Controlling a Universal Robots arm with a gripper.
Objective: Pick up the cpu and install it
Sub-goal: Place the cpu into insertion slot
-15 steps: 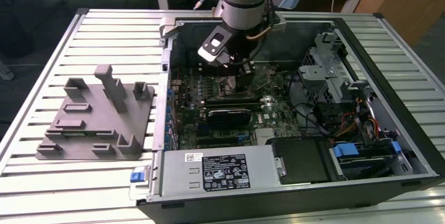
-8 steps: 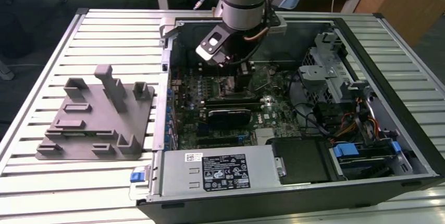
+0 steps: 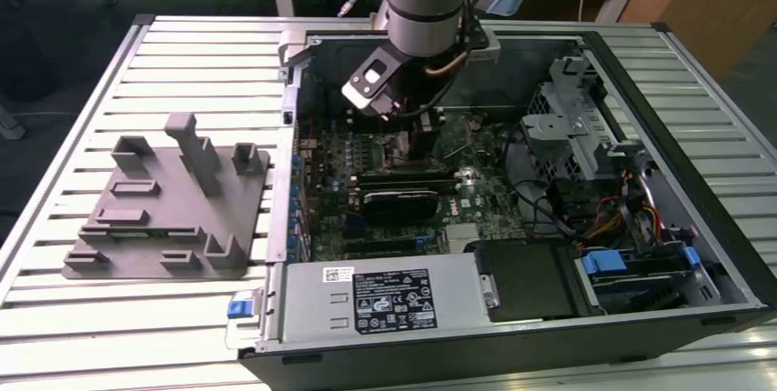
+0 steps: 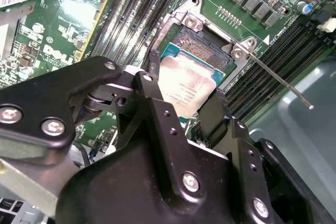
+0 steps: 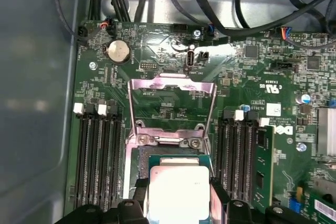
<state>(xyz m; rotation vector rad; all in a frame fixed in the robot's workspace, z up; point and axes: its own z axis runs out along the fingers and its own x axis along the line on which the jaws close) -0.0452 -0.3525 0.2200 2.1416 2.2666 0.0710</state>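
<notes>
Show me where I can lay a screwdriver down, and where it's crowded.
Bare table lies on the camera side of the fixture block and beyond it. The strip between block and case is narrow. The case is crowded: cables, and the gripper holding the cpu at the socket.

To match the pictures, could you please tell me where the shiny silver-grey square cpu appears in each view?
Exterior view: hidden under the black gripper, inside the computer case.
Second wrist view: cpu between the gripper's fingers.
First wrist view: cpu next to the frame's hinge.
Shared landmark: the silver metal socket frame.
</notes>
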